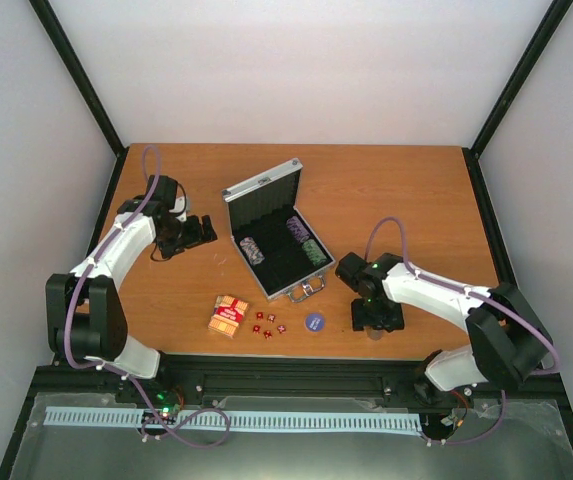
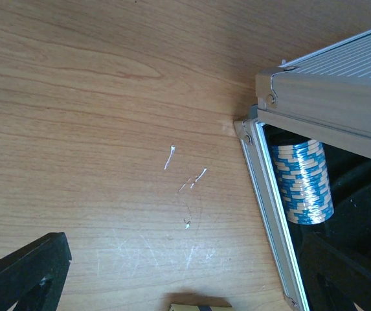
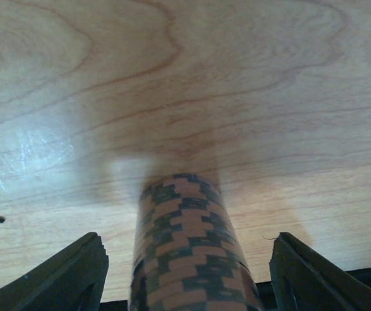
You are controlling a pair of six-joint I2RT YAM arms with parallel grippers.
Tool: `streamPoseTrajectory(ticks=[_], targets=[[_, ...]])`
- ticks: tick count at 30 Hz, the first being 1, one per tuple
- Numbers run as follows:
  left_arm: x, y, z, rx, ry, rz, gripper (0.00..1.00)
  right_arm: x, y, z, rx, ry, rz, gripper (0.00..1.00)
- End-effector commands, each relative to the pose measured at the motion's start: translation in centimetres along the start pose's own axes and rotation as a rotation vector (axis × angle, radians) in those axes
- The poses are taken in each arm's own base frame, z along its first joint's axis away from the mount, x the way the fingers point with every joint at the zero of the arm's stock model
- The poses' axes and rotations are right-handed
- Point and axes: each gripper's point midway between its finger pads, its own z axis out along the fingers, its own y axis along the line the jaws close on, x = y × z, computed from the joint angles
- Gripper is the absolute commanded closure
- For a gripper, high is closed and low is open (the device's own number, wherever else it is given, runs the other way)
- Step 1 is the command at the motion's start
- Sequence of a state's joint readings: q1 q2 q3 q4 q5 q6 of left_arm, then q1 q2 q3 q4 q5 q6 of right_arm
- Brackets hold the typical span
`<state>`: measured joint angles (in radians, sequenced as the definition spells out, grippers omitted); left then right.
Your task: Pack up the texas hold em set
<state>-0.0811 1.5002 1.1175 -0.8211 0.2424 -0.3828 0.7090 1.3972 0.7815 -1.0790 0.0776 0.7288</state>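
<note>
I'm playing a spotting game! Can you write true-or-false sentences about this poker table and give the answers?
1. The small silver aluminium case is open. True.
2. The red-orange card box lies inside the case. False: it lies on the wooden table, outside the case.
3. The right gripper has its fingers either side of an orange-and-black chip stack. True.
4. The left gripper holds the round blue-purple disc. False: it is open and empty; the disc lies on the table near the tiny red dice.
</note>
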Motion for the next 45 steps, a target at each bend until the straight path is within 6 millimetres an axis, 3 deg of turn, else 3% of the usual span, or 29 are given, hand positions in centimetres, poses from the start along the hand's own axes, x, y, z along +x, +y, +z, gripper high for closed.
streamPoseTrajectory(ticks=[1, 7, 12, 14, 18, 21, 24, 29, 37, 45], targets=[[-0.1, -0.1, 0.1, -0.005, -0.004, -0.009, 0.00, 0.1, 0.5, 0.9, -0.023, 0.024, -0.022, 0.32], [0.0, 0.2, 0.0, -0.017, -0.004, -0.007, 0.00, 0.1, 0.8, 1.0, -0.040, 0.027, -0.036, 0.51], [0.1, 0.3, -0.1, -0.021, -0.002, -0.001, 0.00, -0.1, 0.4, 0.4, -0.021, 0.014, -0.028, 0.96], [0.2, 0.3, -0.1, -0.022, -0.001, 0.000, 0.00, -1.0, 0.8, -1.0, -0.038, -0.023, -0.033, 0.97], [0.2, 0.3, -0.1, -0.022, -0.001, 0.003, 0.00, -5.7, 3.6, -7.7, -0.186, -0.245, -0.042, 0.97], [0.2, 0.2, -0.1, -0.018, -0.001, 0.003, 0.00, -9.1, 6.8, -13.1, -0.378, -0.433, -0.054, 0.97], [0.1, 0.1, 0.0, -0.013, 0.000, 0.005, 0.00, -11.3, 10.5, -16.1, -0.580, -0.550, -0.067, 0.97], [0.0, 0.0, 0.1, -0.006, 0.000, 0.001, 0.00, -14.6, 15.7, -17.2, -0.820, -0.664, -0.049, 0.97], [-0.1, 0.0, 0.7, -0.004, 0.013, 0.000, 0.00, -18.1, 23.8, -16.8, -0.921, -0.760, -0.095, 0.97], [0.1, -0.1, 0.9, 0.004, 0.019, -0.005, 0.00, -17.8, 26.9, -14.3, -0.914, -0.701, -0.089, 0.97]])
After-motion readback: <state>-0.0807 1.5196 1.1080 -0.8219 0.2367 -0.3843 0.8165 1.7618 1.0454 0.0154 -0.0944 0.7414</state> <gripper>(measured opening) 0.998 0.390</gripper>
